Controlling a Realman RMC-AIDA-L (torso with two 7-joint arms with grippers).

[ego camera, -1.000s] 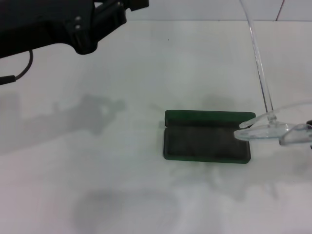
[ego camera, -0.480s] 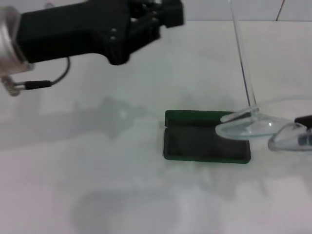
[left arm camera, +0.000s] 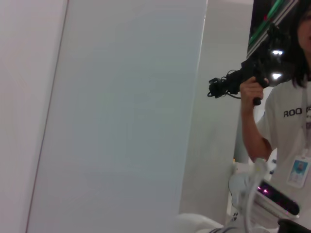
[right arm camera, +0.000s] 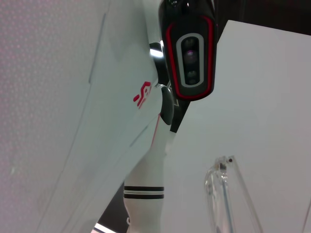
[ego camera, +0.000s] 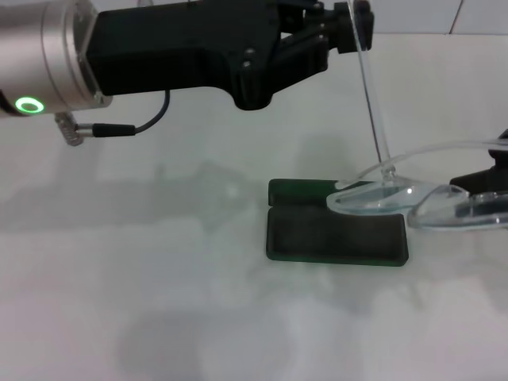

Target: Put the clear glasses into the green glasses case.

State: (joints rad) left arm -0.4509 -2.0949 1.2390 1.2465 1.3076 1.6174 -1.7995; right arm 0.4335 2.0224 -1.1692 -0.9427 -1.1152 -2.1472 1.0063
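So here we've got the clear glasses (ego camera: 413,202) held up over the right end of the green glasses case (ego camera: 333,236), which lies open on the white table (ego camera: 159,302). The right gripper (ego camera: 494,184) is barely in frame at the right edge of the head view, and it looks like it's pinching the frame near the right lens, though we can't actually see the fingertips well enough to swear to how they sit. Our left gripper (ego camera: 337,28) is up high toward the back, reaching across, right next to the tip of the raised temple arm; can't tell if its fingers are open or shut.

Handling-wise, we'd call these very light, thin clear plastic, a bit springy and probably slick. The temple arms look like the weak spot, so best to hold by the front frame or bridge, not the arms.

Orientation: the front runs left to right, roughly in line with the case's long axis, lenses lying about flat. One temple sticks up and back, unfolded. Our guess is it needs folding before the glasses fit the tray.

The case has its lid flipped toward the back, tray facing us.
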